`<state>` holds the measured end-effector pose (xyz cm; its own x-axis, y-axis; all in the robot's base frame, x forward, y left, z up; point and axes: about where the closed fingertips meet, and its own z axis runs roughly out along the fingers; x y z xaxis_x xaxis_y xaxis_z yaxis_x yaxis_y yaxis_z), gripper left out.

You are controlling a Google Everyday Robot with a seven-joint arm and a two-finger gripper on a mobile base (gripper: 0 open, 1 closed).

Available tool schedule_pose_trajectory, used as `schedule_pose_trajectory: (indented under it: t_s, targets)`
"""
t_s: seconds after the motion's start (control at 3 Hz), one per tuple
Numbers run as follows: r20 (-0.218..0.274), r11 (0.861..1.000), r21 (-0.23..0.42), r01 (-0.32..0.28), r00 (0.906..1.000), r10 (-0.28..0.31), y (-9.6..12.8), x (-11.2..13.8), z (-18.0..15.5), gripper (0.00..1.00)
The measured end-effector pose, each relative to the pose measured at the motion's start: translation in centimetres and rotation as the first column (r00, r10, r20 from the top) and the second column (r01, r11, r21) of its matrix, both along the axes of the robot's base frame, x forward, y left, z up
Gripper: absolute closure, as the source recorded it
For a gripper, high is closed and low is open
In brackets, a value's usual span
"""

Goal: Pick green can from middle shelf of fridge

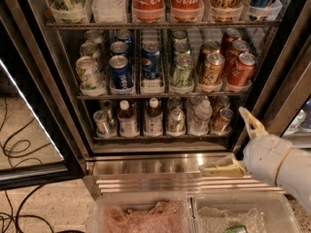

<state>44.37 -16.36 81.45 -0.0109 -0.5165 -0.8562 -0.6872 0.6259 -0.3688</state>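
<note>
Cream hand [221, 140] spread wide, empty, before fridge [155, 165] base, green can [182, 71] on middle shelf [160, 96]

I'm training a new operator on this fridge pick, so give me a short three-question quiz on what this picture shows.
1. True or false: the gripper is shut on the green can.
2. Relative to the fridge, the gripper is: A, reaching in among the cans; B, outside it, low at picture-right; C, up by the top rack.
3. Fill in: on the middle shelf, the blue can just picture-left of the green can reads ____.

Key: 1 false, the jaws stand open and well clear of the can. 2 B. 3 Pepsi.
</note>
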Motion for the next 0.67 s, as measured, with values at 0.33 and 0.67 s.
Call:
schedule_pose_trajectory:
  t_s: [0.33, 0.67]
  targets:
    - [0.02, 0.956, 0.194, 0.22, 0.9733, -0.229, -3.97, 0.66, -3.95, 0.0]
    - [0.021, 0.941, 0.222, 0.256, 0.9633, -0.268, -4.83, 0.73, -4.15, 0.0]
